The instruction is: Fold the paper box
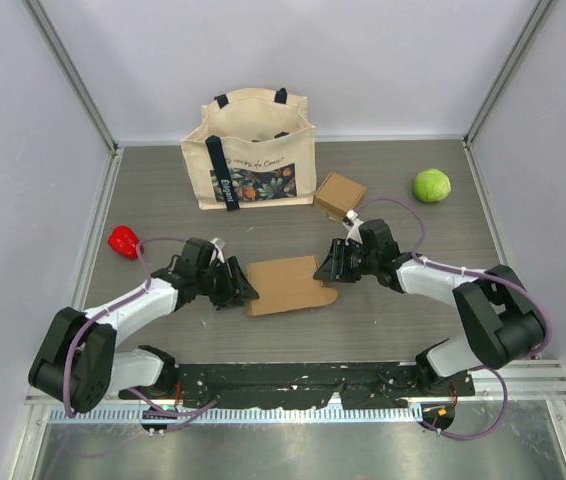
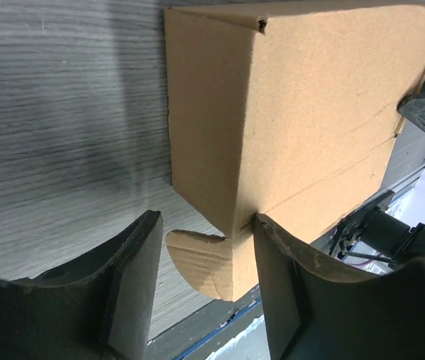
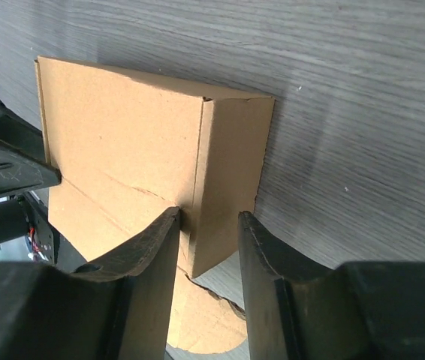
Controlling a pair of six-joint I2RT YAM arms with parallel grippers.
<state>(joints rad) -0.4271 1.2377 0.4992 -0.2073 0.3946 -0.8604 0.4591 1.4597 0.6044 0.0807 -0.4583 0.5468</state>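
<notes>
The paper box (image 1: 285, 285) is a brown cardboard blank lying between both arms at the table's middle, partly raised with low side walls. My left gripper (image 1: 239, 288) straddles its left end. In the left wrist view the box (image 2: 310, 112) has one finger (image 2: 287, 285) against its top edge, while the other finger (image 2: 134, 277) stands apart from the side wall, so the left gripper (image 2: 206, 259) is open. My right gripper (image 1: 329, 270) straddles the right end. There the box (image 3: 122, 142) has a corner between the fingers (image 3: 149, 262), with a gap still showing inside the right gripper (image 3: 209, 240).
A cream tote bag (image 1: 251, 150) stands at the back. A small folded cardboard box (image 1: 339, 196) sits to its right. A green ball (image 1: 431, 185) lies at the back right and a red object (image 1: 121, 240) at the left. Rounded box flaps (image 2: 205, 262) point out to the sides.
</notes>
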